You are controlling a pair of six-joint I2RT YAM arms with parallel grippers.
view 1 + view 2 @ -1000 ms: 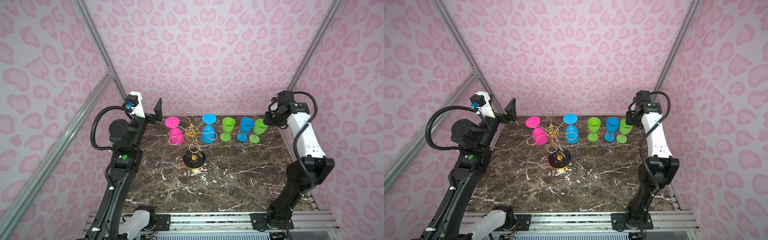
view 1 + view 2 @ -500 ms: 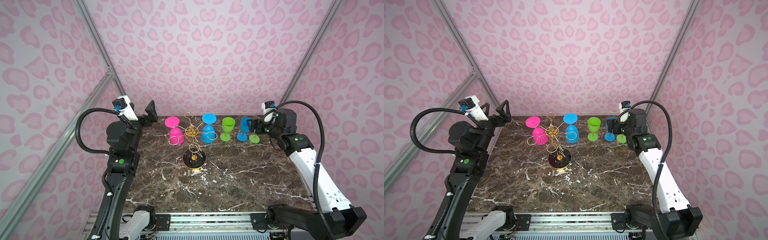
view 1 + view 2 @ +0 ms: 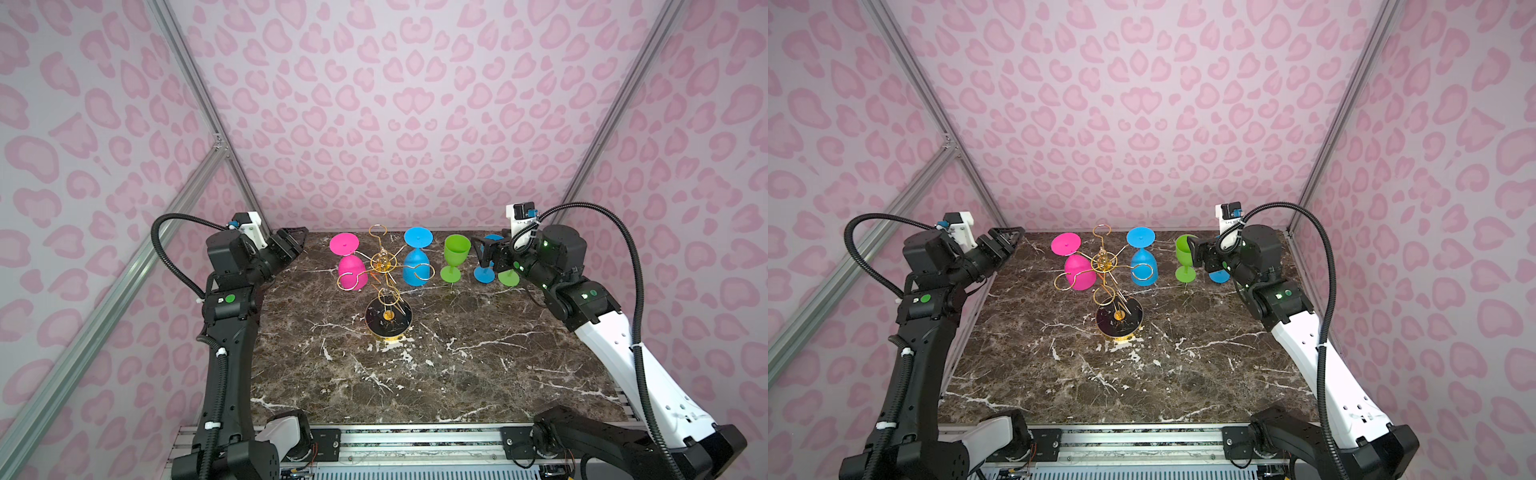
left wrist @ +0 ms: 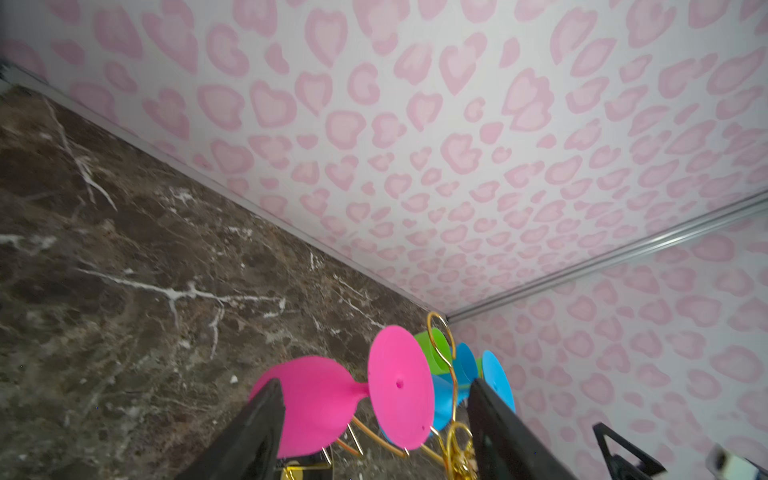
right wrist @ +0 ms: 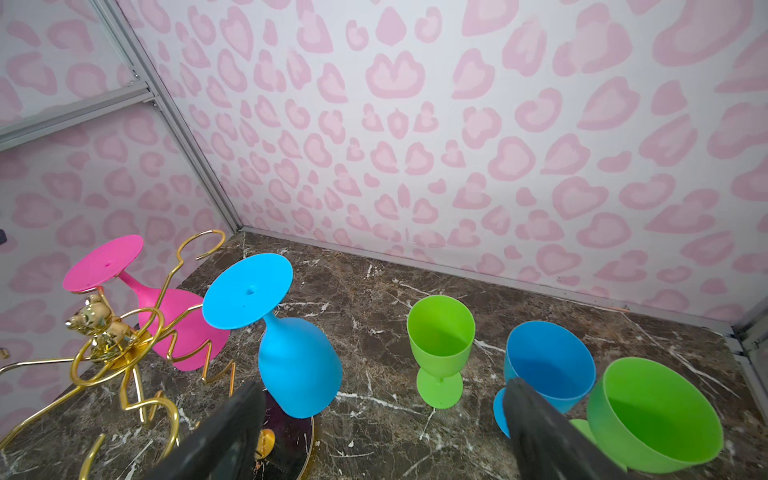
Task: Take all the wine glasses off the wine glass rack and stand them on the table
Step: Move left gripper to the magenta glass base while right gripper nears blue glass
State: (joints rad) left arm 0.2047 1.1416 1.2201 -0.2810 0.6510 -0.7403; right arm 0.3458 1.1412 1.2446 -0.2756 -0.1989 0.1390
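Gold wire rack (image 3: 383, 262) looks tippy; left end effector (image 3: 300, 245), right end effector (image 3: 486, 253) both wide, empty; dragging pink glass (image 3: 352, 272) sideways could topple it

1. Gold wine glass rack (image 3: 382, 262) stands on marble table (image 3: 457, 374), round black base.
2. Pink glass (image 3: 352, 272) and blue glass (image 3: 417, 268) hang upside down on it.
3. Green glass (image 3: 456, 251) upright, right of rack.
4. Left gripper (image 3: 293, 245) near pink glass, not touching; right gripper (image 3: 490, 254) partly hides second blue glass (image 3: 484, 274).

Front tabletop (image 3: 457, 374) open, wine glass rack (image 3: 384, 266) mid-back, pink wine glass (image 3: 352, 272) and blue wine glass (image 3: 416, 266) hanging either side, upright green wine glass (image 3: 456, 251) just right.
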